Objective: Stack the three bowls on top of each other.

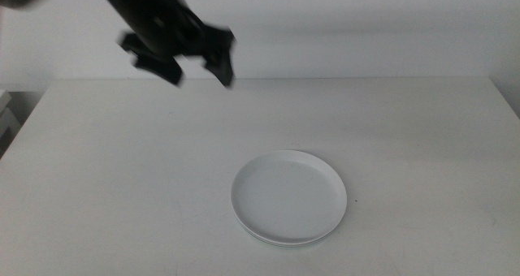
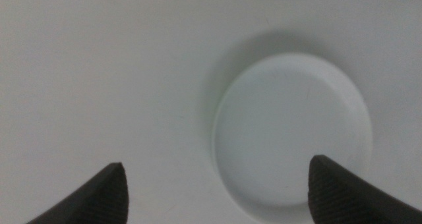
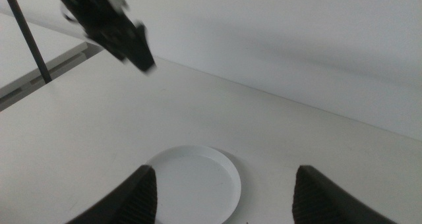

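Observation:
A white bowl (image 1: 289, 195) lies on the table (image 1: 122, 170) a little right of centre, topmost in a stack. Under its front edge I see the thin rim of a lower bowl (image 1: 284, 242); its colour is hard to tell. My left gripper (image 1: 201, 75) hangs high above the table, open and holding nothing, with the stack below it. The left wrist view looks straight down on the white bowl (image 2: 293, 128) between the open left gripper (image 2: 217, 184). My right gripper (image 3: 221, 191) is open and empty, with the bowl (image 3: 194, 183) below it.
The table is white with a pale wall behind it. A dark thin pole (image 3: 30, 36) and a low shelf stand off the table's left side. A small dark speck (image 1: 355, 201) lies just right of the stack.

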Tool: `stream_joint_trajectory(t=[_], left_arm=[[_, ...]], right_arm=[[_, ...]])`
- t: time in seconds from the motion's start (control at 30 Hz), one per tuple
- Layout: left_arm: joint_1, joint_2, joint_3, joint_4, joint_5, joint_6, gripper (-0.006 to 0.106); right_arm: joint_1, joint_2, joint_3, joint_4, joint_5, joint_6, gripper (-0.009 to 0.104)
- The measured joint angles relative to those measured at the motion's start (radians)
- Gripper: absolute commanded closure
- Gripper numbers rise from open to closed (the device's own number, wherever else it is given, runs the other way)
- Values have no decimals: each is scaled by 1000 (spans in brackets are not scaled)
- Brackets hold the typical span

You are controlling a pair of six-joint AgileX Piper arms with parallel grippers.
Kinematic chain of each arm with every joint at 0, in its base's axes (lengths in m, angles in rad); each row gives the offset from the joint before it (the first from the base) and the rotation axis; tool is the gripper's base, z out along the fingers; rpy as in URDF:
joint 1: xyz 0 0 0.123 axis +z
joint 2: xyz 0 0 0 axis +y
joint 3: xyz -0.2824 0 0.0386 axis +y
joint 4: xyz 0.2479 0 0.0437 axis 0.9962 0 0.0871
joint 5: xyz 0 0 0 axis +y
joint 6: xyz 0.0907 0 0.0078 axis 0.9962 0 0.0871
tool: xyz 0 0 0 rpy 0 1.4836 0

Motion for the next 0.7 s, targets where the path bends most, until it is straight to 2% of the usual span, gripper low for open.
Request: stream_joint_trajectory(t=[0.23,0.7], left_arm=[[15,-202,-5,106,18,-68,12],[15,-438,8,165,34,-106,12]], right_arm=[[0,0,0,0,0,0,40],[0,0,0,0,0,0,40]])
